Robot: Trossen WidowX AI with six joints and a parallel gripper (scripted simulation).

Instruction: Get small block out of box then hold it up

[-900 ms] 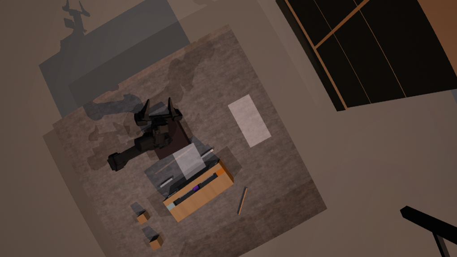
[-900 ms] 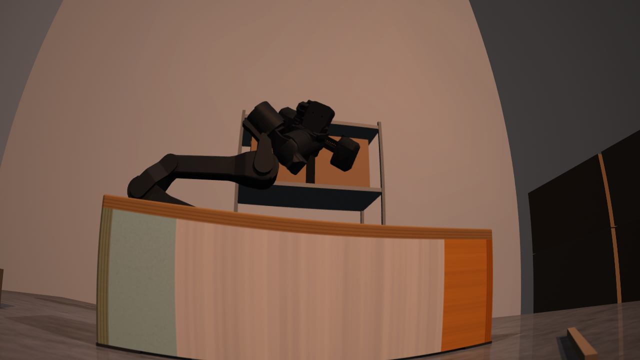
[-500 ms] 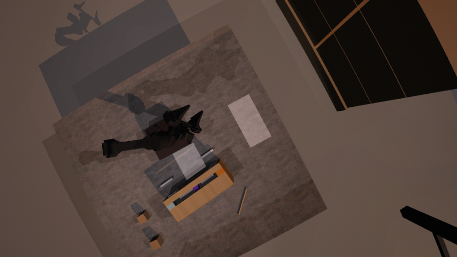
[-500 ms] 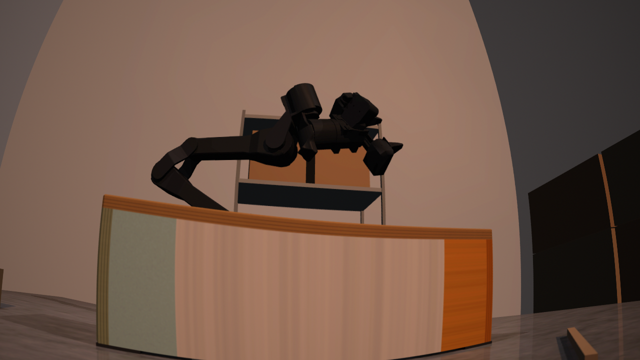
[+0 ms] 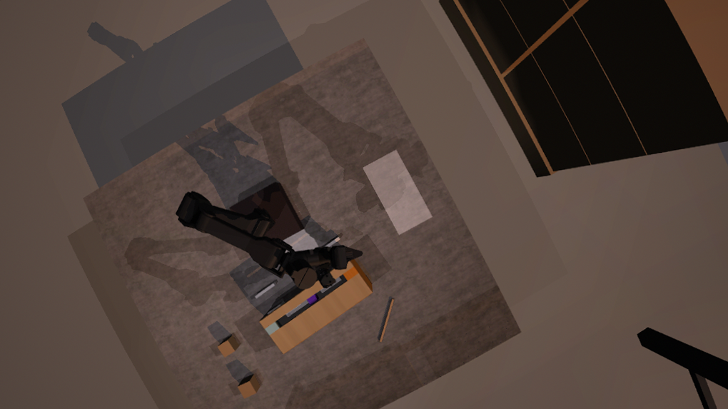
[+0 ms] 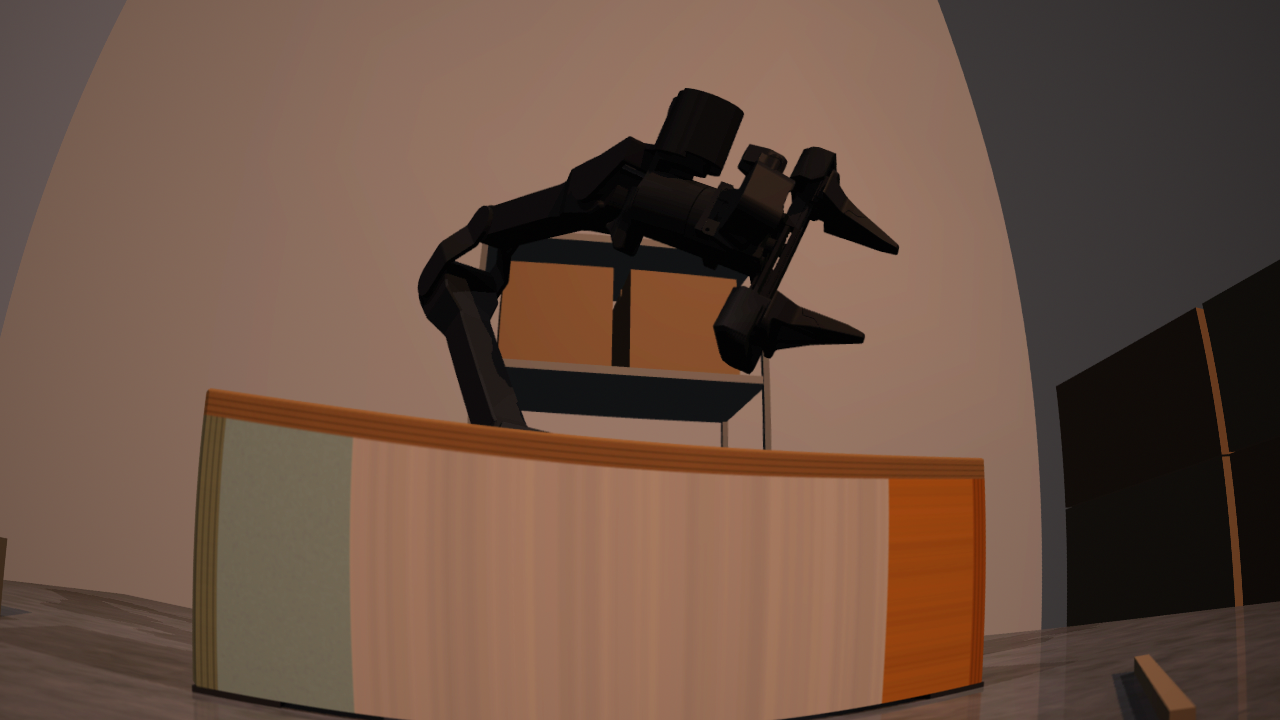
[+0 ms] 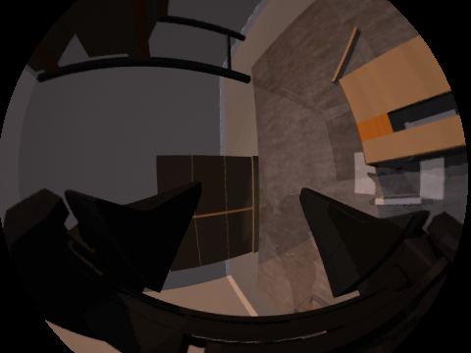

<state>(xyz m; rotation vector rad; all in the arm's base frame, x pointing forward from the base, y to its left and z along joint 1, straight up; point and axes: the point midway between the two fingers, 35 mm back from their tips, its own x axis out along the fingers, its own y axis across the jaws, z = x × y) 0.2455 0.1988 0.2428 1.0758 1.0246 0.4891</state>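
Observation:
The wooden box [image 5: 325, 319] [image 6: 617, 582] [image 7: 402, 75] stands on the table with a long slot in its top, an orange end section and a pale grey-green one. The small purple block [image 5: 312, 299] shows through the slot, near the middle of its length, in the top view. It is hidden in the exterior view and not seen in the wrist view. My gripper [image 5: 359, 253] [image 6: 880, 295] [image 7: 252, 190] is open and empty, raised above the box near its orange end, its fingers pointing out sideways past that end.
A thin wooden stick [image 5: 386, 319] [image 6: 1161, 687] [image 7: 346, 55] lies beyond the box's orange end. Two wooden cubes [image 5: 226, 347] [image 5: 246, 386] stand off its grey-green end. A white rectangle [image 5: 397, 191] lies on the table [image 5: 460, 266]. A light bar [image 5: 266, 290] lies beside the box on the arm's side.

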